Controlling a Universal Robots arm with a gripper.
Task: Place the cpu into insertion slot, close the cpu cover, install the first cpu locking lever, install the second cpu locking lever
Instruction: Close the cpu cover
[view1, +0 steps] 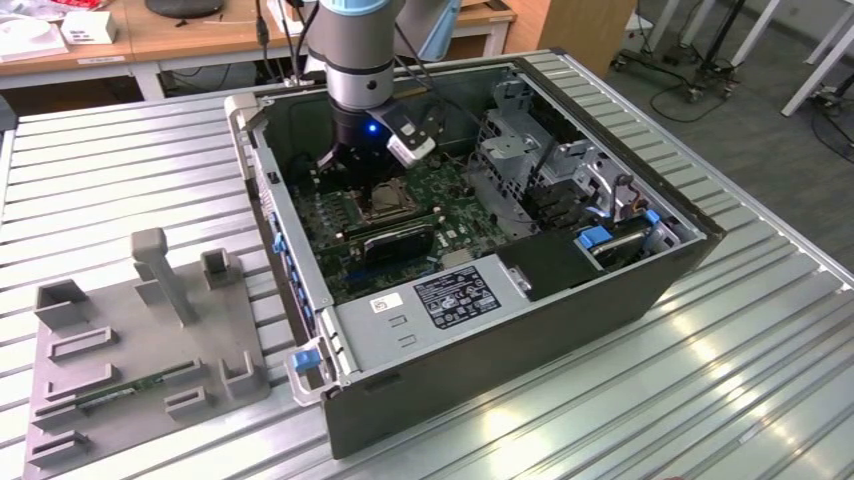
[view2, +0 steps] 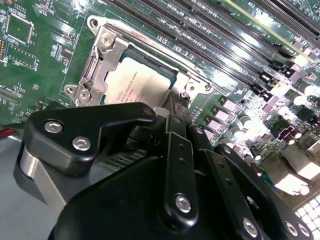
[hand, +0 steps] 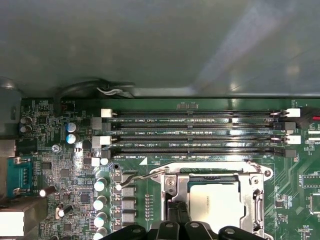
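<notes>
Ribbed metal table carries an open computer case. Cpu is seated in the insertion slot, with the cpu cover lowered around it. Gripper, jaws pressed together, sits at the cover's edge beside the cpu

cpu: flat square chip, dull silver-grey top, seated level in the insertion slot.
insertion slot: dark square socket, silvery rim, at 11 o'clock from the exterior view's centre.
cpu cover: silvery window frame, lying flat around the chip.
locking lever: thin wire, jutting from one socket corner.
</notes>
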